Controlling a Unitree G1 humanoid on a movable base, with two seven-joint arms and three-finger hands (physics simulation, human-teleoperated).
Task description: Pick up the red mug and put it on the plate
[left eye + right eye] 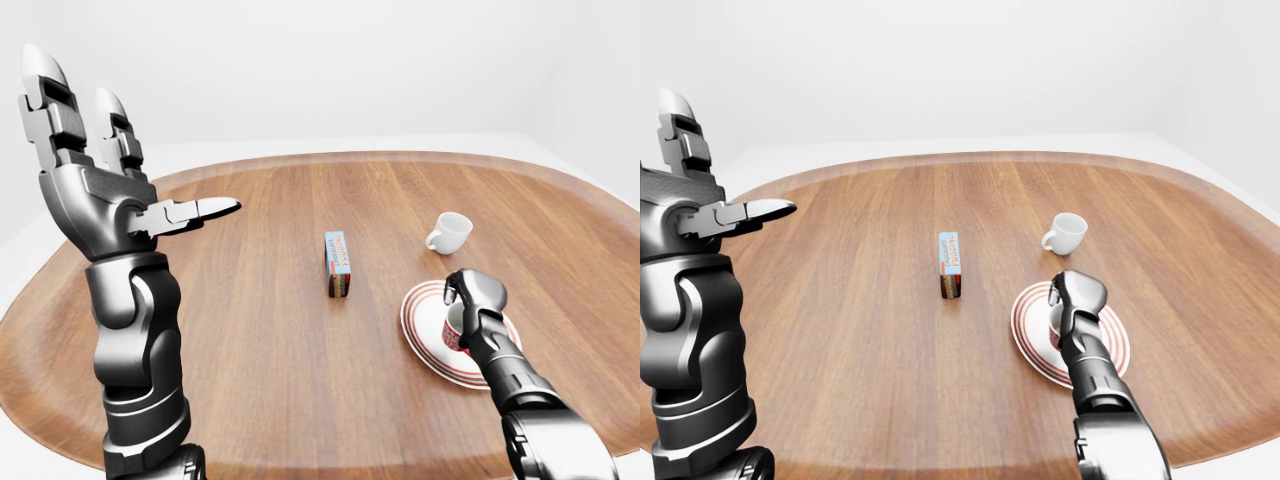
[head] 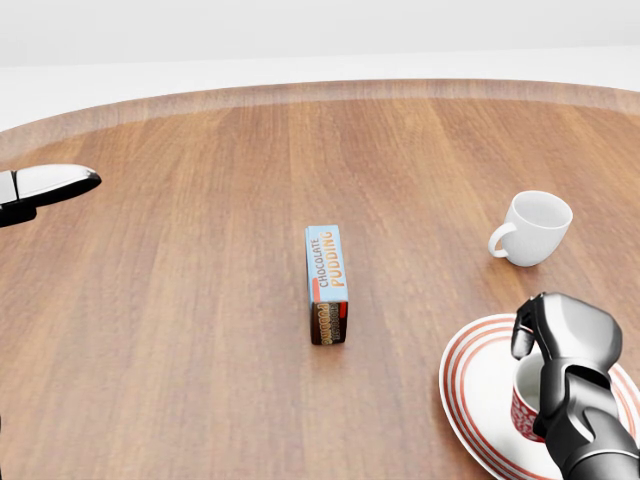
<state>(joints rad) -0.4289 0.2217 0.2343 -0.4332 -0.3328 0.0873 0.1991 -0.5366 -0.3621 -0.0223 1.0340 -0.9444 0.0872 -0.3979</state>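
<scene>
The red mug (image 2: 522, 410) stands upright on the red-striped white plate (image 2: 468, 400) at the lower right of the head view. My right hand (image 2: 535, 345) is directly over the mug, its fingers curled down over the rim and closed round the mug's right side, which it hides. My left hand (image 1: 120, 170) is raised high at the left of the left-eye view, open and empty, with its fingers spread, far from the mug and plate.
A white mug (image 2: 535, 228) stands on the round wooden table (image 2: 200, 300) just above the plate. A chocolate pudding box (image 2: 327, 280) lies on the table in the middle of the view, left of the plate.
</scene>
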